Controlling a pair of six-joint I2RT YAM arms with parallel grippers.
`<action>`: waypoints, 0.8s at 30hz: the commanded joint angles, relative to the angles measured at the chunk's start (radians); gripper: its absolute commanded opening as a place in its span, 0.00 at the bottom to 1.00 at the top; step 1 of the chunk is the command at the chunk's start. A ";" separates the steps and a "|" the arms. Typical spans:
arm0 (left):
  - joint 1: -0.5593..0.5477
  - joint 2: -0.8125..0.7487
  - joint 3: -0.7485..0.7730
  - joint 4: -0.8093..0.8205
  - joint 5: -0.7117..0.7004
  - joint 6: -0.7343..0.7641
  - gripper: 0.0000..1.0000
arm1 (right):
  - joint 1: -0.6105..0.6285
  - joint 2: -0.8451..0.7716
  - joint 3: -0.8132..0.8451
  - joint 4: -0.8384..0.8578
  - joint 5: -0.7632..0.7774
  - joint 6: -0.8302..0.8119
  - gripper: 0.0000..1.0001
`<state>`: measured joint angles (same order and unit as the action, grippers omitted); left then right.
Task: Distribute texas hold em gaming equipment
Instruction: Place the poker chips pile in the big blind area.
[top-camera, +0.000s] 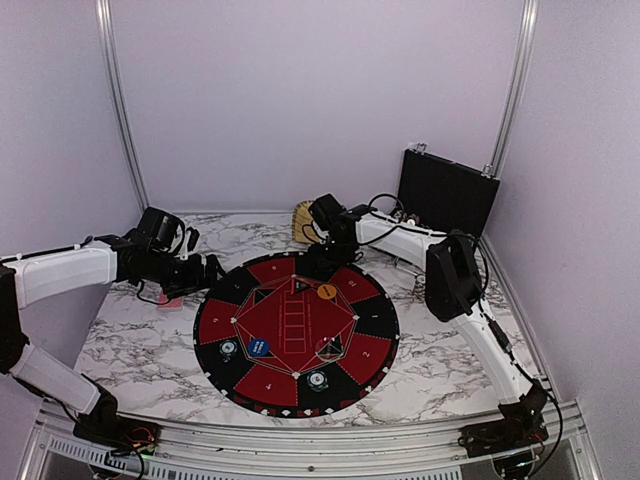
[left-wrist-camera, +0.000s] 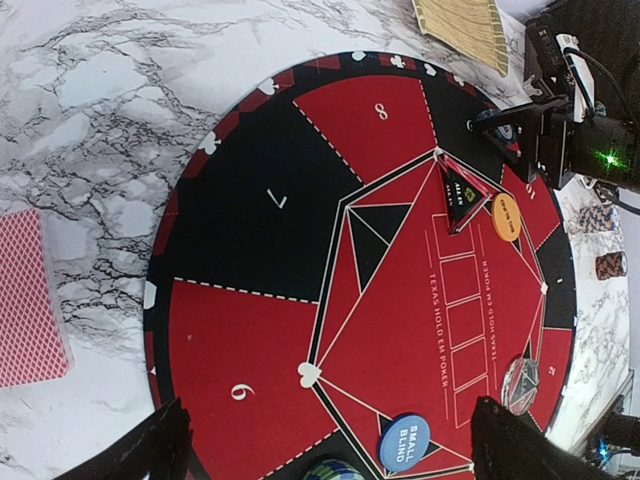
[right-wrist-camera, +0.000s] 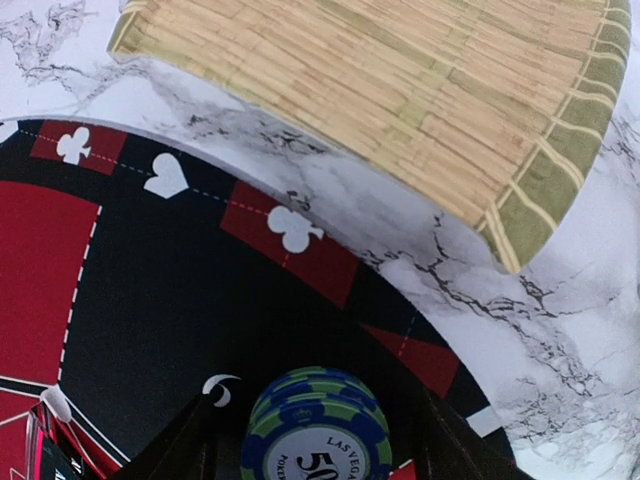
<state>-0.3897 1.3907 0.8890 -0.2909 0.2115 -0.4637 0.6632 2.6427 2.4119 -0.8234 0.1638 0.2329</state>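
The round black-and-red mat lies mid-table. My right gripper is open at the mat's far edge, its fingers on either side of a blue-and-green chip stack that rests on a black sector, with a gap on each side. My left gripper hangs wide open and empty over the mat's left part. A blue small-blind disc and an orange disc sit on the mat, as do two more chip stacks. Red-backed cards lie on the marble left of the mat.
A woven basket stands just beyond the mat's far edge, close to my right gripper. A black case leans at the back right. Two small chip stacks sit on the marble right of the mat.
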 joint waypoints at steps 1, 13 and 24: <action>0.006 0.002 -0.009 0.017 0.014 0.008 0.99 | -0.006 -0.035 0.052 0.002 -0.002 0.004 0.66; 0.006 -0.019 -0.001 0.014 -0.002 0.009 0.99 | 0.011 -0.262 -0.102 -0.012 0.034 0.024 0.70; -0.016 -0.033 0.006 -0.003 -0.029 -0.021 0.99 | -0.013 -0.746 -0.728 0.129 0.095 0.097 0.68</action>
<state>-0.3939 1.3876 0.8879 -0.2901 0.2043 -0.4706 0.6655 2.0285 1.8336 -0.7486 0.2134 0.2844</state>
